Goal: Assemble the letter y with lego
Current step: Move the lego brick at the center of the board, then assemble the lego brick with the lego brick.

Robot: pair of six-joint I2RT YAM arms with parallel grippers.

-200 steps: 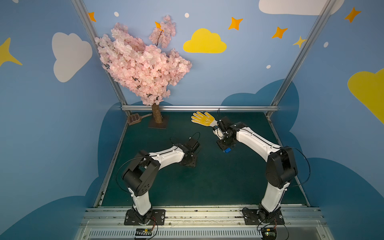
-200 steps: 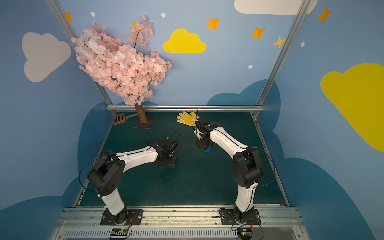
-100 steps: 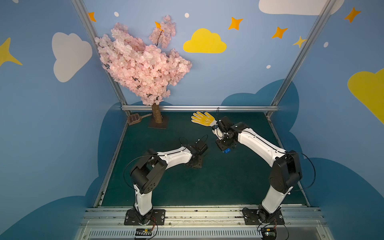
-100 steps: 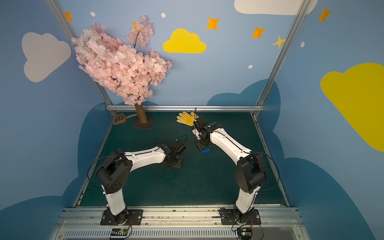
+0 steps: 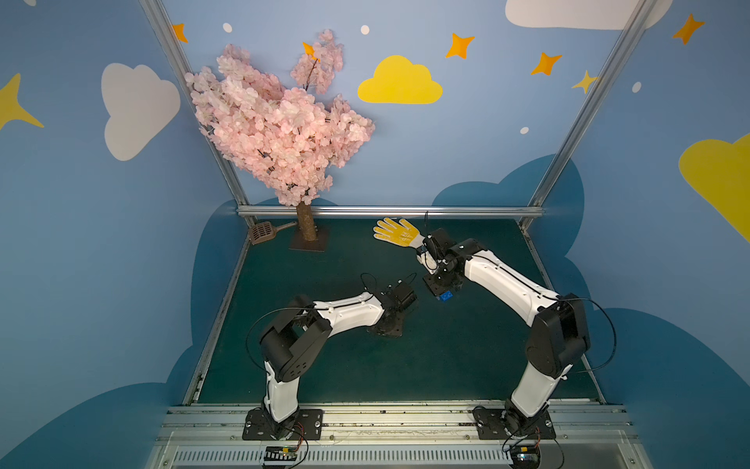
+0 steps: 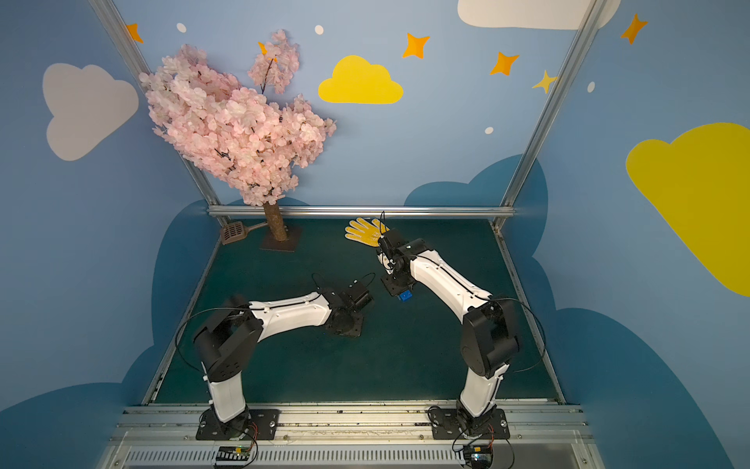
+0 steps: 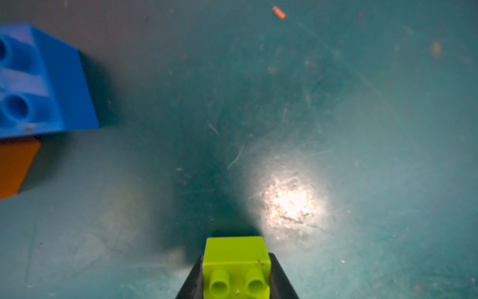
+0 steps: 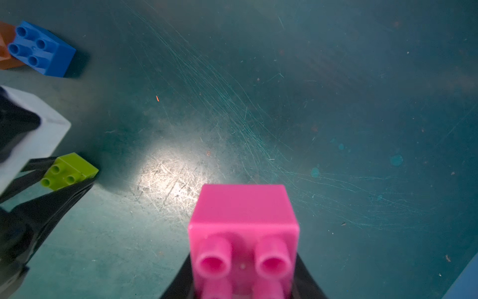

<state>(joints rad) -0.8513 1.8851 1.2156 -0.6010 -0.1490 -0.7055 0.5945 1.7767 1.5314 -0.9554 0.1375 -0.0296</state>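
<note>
With the left gripper [image 7: 236,274], clamps a lime green brick [image 7: 234,248], studs toward the wrist camera. With the right gripper [image 8: 243,279], pinches a pink brick [image 8: 243,207] the same way, close to the yellow glove [image 5: 395,232], nearer it than the left.

Hidden under the wrists in both top views, both held bricks. Visible there only a blue brick [image 5: 446,297] at the right gripper's tip, on the glove's near side.

Seen in the wrist views alone: a dark blue brick [image 8: 42,49] right beside an orange brick [image 8: 5,51], the latter cut off at the frame edge. Cannot tell whether that dark blue brick matches the one seen from above.
</note>
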